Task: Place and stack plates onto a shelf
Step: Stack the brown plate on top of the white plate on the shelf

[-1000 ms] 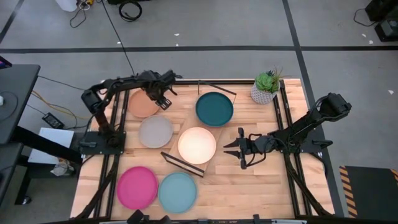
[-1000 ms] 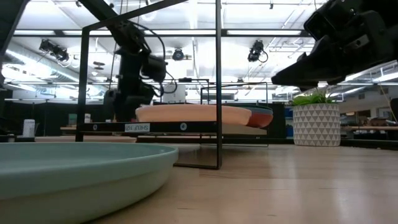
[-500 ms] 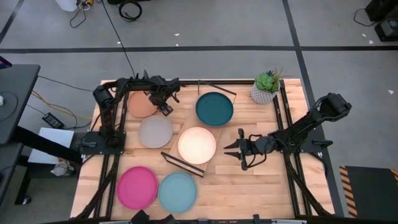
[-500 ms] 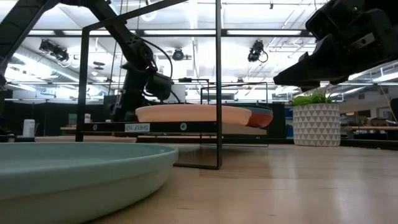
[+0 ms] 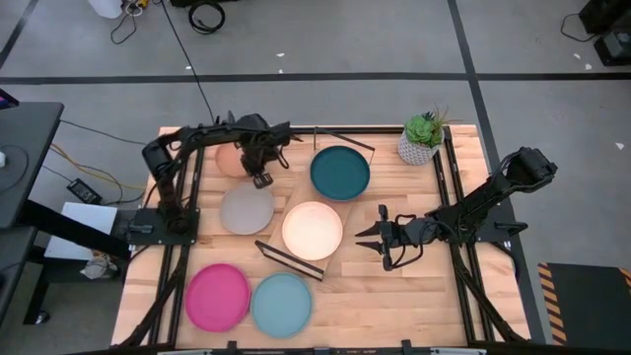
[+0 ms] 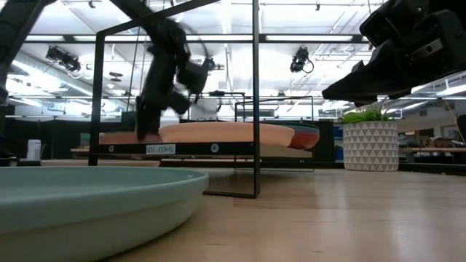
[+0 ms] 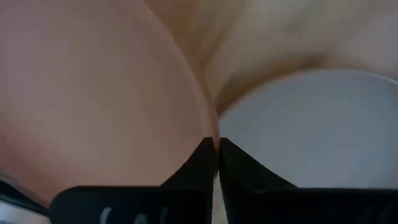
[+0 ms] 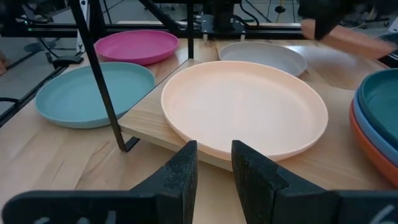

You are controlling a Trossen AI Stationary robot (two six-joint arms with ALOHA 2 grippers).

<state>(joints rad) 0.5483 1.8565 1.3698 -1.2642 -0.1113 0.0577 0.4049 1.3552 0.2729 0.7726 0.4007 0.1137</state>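
One peach plate [image 5: 230, 159] at upper left now rides pinched in our left gripper [image 5: 260, 178], shifted toward the shelf [image 5: 296, 203], so we judge carrying begun. Our right gripper [image 5: 367, 236] waits mid-right as before, fingers slightly apart, holding nothing.

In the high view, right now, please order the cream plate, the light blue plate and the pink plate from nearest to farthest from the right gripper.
From the right gripper:
1. Cream plate, on the shelf, just beside it.
2. Light blue plate, on the table's near edge.
3. Pink plate, at the near left corner.

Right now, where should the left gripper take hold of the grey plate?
Probably by the thin raised rim. The grey plate lies flat on the tabletop, so only its edge offers a pinch. Take the edge facing the left gripper, nearest the peach plate.
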